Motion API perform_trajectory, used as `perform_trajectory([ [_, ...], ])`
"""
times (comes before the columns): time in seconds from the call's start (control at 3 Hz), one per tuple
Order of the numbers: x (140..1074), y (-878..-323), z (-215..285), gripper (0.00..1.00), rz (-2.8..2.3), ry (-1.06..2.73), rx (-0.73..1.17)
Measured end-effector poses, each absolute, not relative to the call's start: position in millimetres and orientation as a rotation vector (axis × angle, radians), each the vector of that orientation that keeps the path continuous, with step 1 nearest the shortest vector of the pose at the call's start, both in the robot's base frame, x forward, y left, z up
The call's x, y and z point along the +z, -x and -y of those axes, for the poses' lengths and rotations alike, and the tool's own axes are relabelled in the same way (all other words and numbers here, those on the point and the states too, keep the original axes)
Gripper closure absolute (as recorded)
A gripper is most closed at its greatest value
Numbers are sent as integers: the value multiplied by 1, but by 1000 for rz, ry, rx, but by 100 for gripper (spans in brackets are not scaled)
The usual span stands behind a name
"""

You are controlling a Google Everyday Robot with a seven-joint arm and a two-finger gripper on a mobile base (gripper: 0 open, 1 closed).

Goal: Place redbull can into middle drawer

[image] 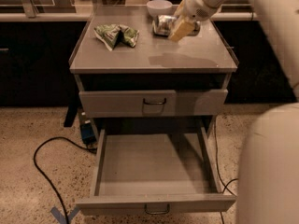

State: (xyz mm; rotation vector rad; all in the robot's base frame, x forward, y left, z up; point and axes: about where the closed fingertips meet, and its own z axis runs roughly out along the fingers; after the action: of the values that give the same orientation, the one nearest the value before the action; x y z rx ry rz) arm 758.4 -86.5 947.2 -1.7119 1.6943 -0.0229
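Observation:
The redbull can, silver with a shiny end, lies sideways in my gripper. The yellowish fingers are shut on it. The can hangs above the back right of the grey cabinet top and casts a shadow on it. The middle drawer is pulled wide open below, low at the front of the cabinet. Its flat floor is bare and its thin wire handle is at the front edge. My white arm runs from the upper right down the right side of the view.
A white bowl stands at the back of the top, just behind the can. A green foil snack bag lies at the left. The upper drawer front is closed. A black cable and a blue box are on the floor at the left.

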Motion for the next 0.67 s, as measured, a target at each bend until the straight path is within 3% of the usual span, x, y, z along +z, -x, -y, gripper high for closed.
perform_trajectory([
  [0.33, 1028, -698, 99, 100, -1578, 1528, -42],
  [0.67, 1031, -683, 102, 100, -1560, 1483, -55],
])
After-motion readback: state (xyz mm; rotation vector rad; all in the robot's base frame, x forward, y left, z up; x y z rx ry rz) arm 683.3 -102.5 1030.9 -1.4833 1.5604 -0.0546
